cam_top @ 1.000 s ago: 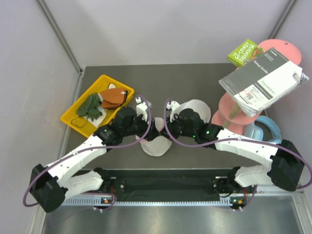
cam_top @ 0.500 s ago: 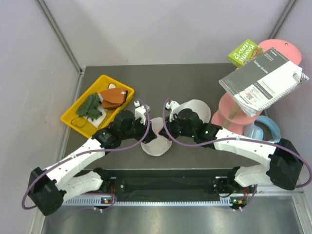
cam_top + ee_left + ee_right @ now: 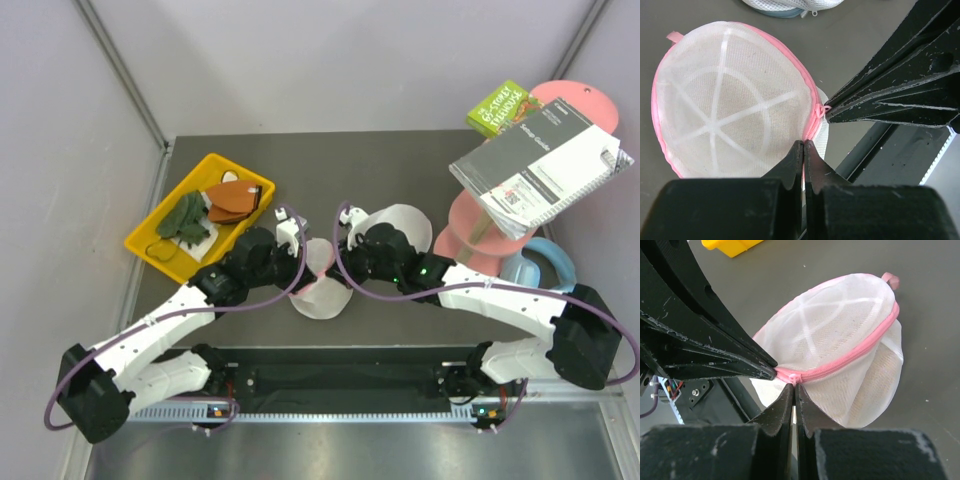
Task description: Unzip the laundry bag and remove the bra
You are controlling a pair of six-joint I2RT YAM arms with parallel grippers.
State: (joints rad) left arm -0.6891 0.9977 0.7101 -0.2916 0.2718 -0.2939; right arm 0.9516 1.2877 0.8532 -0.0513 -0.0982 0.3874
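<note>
**Both arms pinch the zip of the laundry bag (image 3: 730, 105) at mid-bench**

My left end effector (image 3: 804, 146) is closed thin on the pink rim. My right end effector (image 3: 793, 387), nearly tip to tip with it, is closed on the zipper pull (image 3: 822, 109) just beside. The bag is held up above the bench (image 3: 400, 170) between the arms, toward the near edge, and neither arm is nearer. From the pull the zip curves away round the dome's rim, and I judge the opening stroke must follow it. I cannot make out the bra.

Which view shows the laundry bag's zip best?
Right wrist: the pink zip runs side-on across the bag, unblocked. Left wrist shows it only edge-on. In the top view the arms cover only the middle of the bag.
</note>
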